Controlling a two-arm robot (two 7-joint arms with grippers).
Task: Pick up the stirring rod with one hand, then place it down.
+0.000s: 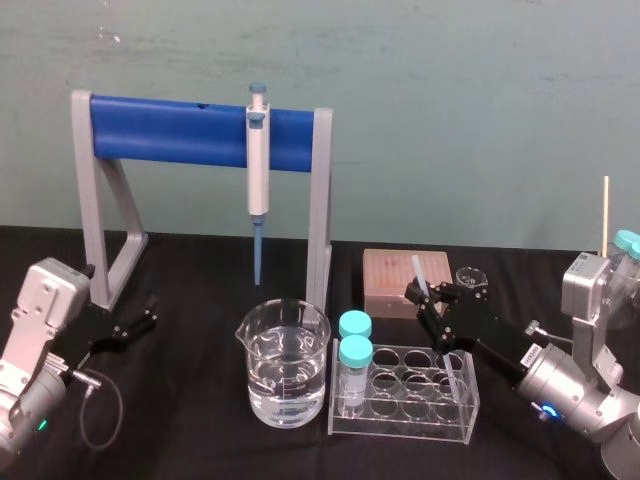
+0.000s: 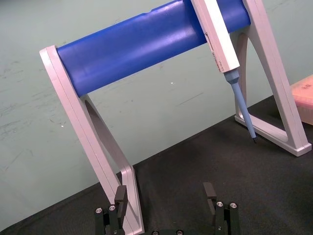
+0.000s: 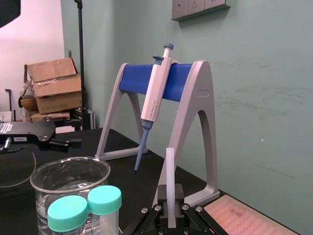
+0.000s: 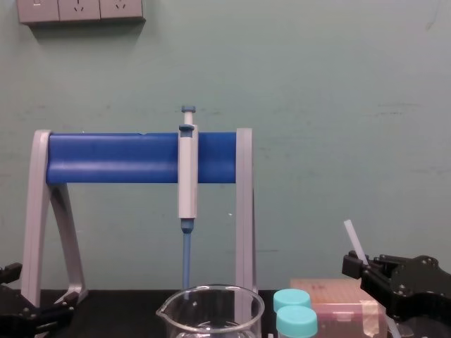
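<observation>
Translucent-white stirring rod (image 3: 170, 181) — thin, straight

Beaker (image 1: 285, 375) left of rack (image 1: 400, 428), before stand (image 1: 170, 130)

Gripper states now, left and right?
Left gripper: open, holding nothing.
Right gripper: shut on the stirring rod.

translucent-white stirring rod (image 3: 169, 169), black right gripper (image 1: 428, 300), blue-barred grey rack (image 1: 170, 130), white-and-blue pipette (image 1: 258, 170), teal vial caps (image 1: 355, 351), pinkish box (image 1: 395, 275), black tabletop (image 1: 190, 430)
</observation>
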